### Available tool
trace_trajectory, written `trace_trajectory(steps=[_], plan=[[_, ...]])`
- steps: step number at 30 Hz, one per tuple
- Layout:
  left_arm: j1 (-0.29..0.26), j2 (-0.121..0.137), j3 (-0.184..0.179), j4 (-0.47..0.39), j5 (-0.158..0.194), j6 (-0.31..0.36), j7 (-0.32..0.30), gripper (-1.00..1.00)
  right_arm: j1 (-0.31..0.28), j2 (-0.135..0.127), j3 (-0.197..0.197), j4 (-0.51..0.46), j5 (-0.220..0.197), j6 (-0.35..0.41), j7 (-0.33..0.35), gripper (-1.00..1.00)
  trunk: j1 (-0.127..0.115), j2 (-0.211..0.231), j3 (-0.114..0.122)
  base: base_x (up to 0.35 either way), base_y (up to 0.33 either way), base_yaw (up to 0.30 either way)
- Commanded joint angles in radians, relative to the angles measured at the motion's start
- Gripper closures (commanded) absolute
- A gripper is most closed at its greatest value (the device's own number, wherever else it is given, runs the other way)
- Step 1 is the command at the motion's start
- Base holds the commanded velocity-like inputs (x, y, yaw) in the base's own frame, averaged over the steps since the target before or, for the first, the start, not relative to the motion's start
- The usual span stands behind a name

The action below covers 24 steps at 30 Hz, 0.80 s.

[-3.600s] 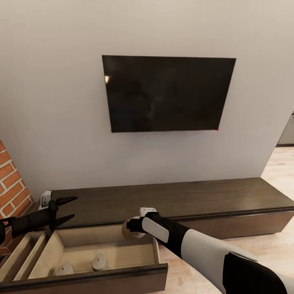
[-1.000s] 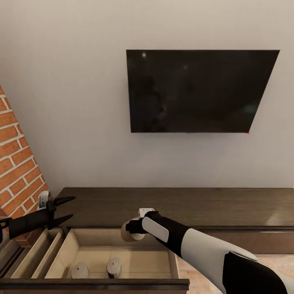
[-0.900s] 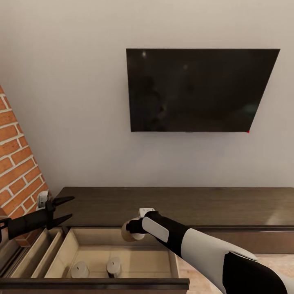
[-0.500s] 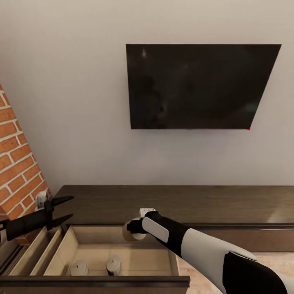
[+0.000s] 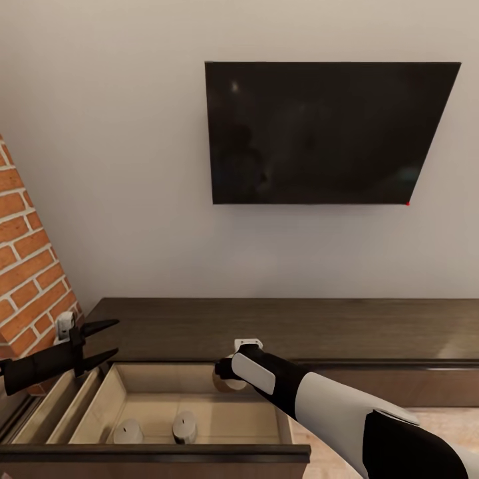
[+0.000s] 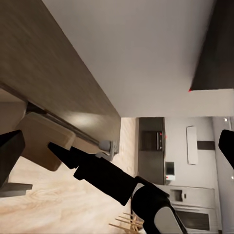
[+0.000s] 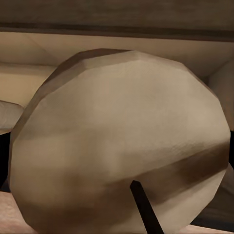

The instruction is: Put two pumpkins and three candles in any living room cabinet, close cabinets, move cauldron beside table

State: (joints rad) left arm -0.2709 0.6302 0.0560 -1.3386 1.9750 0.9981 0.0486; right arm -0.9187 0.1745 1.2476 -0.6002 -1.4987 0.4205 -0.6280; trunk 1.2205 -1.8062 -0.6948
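The long dark brown cabinet (image 5: pixel 299 326) runs along the wall, with one drawer (image 5: pixel 199 412) pulled out and its pale inside showing. Two candles (image 5: pixel 128 432) (image 5: pixel 184 426) stand upright near the drawer's front. My right gripper (image 5: pixel 223 374) hangs over the drawer's back part, shut on a third candle (image 5: pixel 219 380). In the right wrist view that candle (image 7: pixel 122 146) is seen close up, flat face and wick toward the camera. My left gripper (image 5: pixel 100 339) is open and holds nothing, above the drawer's left edge. From the left wrist the held candle (image 6: pixel 44 146) shows beside the cabinet top (image 6: pixel 44 63).
A black TV (image 5: pixel 332 133) hangs on the grey wall above the cabinet. A red brick wall (image 5: pixel 26 286) closes the left side. Left of the open drawer sits a narrower open compartment (image 5: pixel 53 412). Pale wood floor (image 5: pixel 439 426) shows at the lower right.
The head view has shifted a little. My right gripper with its candle has moved slightly right and lower over the drawer's back. The left gripper stays open in place.
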Motion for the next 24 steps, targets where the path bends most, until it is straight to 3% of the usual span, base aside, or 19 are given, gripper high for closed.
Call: trace_trajectory(steps=[1,15,24], plan=[[0.001,0.000,0.001,-0.009,0.006,0.004,0.005,-1.00,-0.002,0.000,0.004,-0.001,-0.007,-0.002,-0.005,1.00,0.004,-0.008,-0.004,0.000,0.000,0.000],[0.025,0.000,0.019,-0.056,0.007,0.004,0.005,-1.00,-0.002,0.000,0.003,0.005,-0.006,-0.001,-0.016,1.00,0.058,-0.106,-0.048,0.000,0.000,0.000],[0.037,-0.001,0.021,-0.093,0.007,0.004,0.005,-1.00,-0.002,0.000,0.003,0.094,-0.011,0.006,-0.016,1.00,0.092,-0.169,-0.076,0.000,0.000,0.000]])
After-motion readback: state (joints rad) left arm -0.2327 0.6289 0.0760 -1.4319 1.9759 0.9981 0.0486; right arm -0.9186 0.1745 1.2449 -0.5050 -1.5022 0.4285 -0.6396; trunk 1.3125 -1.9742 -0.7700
